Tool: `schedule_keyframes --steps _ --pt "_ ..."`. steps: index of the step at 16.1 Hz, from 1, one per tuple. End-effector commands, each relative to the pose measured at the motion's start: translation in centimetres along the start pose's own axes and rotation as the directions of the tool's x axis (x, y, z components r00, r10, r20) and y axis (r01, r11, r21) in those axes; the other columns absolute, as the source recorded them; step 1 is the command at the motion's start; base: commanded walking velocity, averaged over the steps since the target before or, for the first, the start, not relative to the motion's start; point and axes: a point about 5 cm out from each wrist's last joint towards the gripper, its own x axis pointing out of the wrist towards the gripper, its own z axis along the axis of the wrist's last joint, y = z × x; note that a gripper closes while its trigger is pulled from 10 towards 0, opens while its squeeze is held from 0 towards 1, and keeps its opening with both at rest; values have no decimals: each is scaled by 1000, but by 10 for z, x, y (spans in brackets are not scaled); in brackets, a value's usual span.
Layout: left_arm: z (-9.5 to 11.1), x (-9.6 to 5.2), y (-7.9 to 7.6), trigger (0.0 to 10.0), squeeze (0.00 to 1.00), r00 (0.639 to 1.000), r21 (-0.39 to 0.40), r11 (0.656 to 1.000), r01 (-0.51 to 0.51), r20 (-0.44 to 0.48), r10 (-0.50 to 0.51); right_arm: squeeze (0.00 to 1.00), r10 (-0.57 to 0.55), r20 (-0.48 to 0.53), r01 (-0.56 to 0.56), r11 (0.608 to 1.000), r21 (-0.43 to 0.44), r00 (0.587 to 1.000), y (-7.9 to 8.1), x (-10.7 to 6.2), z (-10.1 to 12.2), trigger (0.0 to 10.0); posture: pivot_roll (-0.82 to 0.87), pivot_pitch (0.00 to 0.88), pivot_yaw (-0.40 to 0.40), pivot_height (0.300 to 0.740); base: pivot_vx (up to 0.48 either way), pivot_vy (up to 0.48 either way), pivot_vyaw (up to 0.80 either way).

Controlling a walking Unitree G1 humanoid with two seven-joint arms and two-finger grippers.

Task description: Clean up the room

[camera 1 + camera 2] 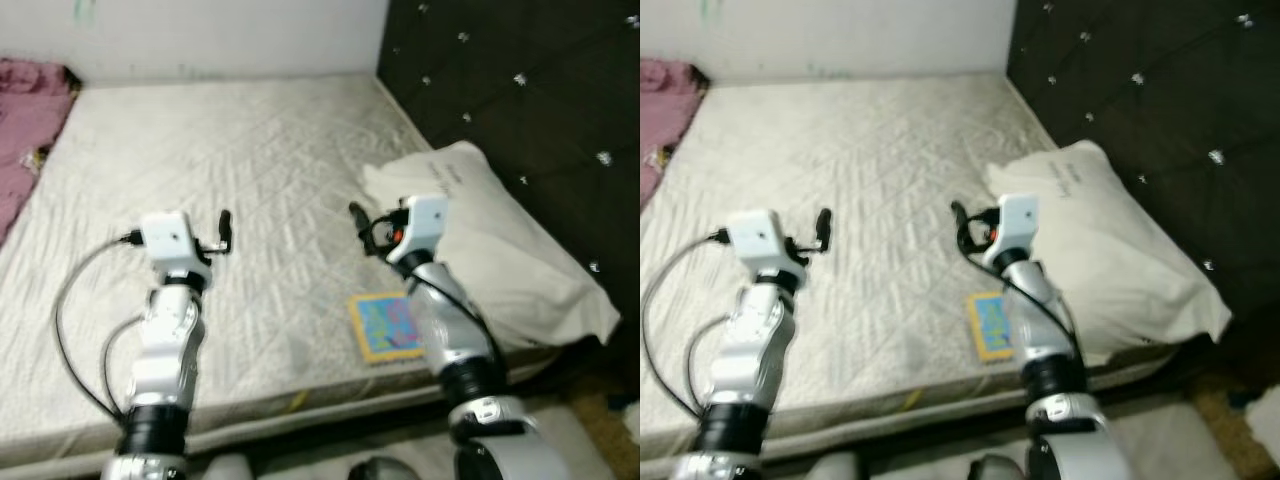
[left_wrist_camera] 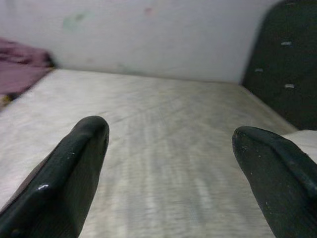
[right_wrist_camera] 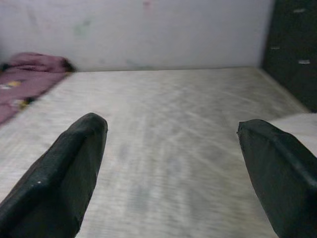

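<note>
Over the mattress (image 1: 250, 160), in the left eye view, both arms are hovering with nothing held. Left gripper (image 1: 225, 232) is hanging above bare quilting; right gripper (image 1: 358, 222) is hanging near the pillow (image 1: 500, 250), which is lying against the dark headboard (image 1: 520, 80). One small colourful book (image 1: 385, 325) is lying flat near the front edge of the mattress, partly behind the right arm. One pink blanket (image 1: 30, 130) is bunching at the far left edge.

Right eye view is showing the same layout: book (image 1: 990, 325) just beside the right forearm, pillow close to it.

Left wrist view: fingers (image 2: 64, 168) are standing wide apart, nothing between them, pointing across the mattress toward the wall (image 2: 148, 34).

Right wrist view: fingers (image 3: 59, 168) are also spread wide and empty, blanket (image 3: 29, 74) showing far off.

Likely step: picking up the book with the right gripper. Doing it well probably means pulling the arm back and down first, since the book is lying nearer the robot than the fingertips, then pinching it by an edge because it is lying flat on soft fabric.

Count: one book, one pillow, one blanket, two grippers.
</note>
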Motion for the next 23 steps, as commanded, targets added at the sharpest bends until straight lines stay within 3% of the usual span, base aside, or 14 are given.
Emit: schedule_keyframes --steps 1,8,14,23 --pt "2 1 0 10000 0 1000 -2 1000 1 5 -1 0 17 20 -17 1000 -15 1000 3 4 7 10000 -54 0 -19 740 0 480 0" --pt "3 1 0 10000 0 1000 -6 1000 -3 6 3 0 22 22 -21 999 -29 1000 4 4 7 10000 -55 0 -21 740 0 480 58" --pt "3 2 0 10000 0 1000 -5 1000 -2 7 2 0 26 27 -25 999 -38 999 5 4 8 10000 -56 0 -18 740 0 480 678" --pt "4 2 -2 10000 0 1000 -27 999 21 16 -20 0 15 3 -15 999 -39 1000 5 4 4 10000 -56 0 -17 740 0 480 0"
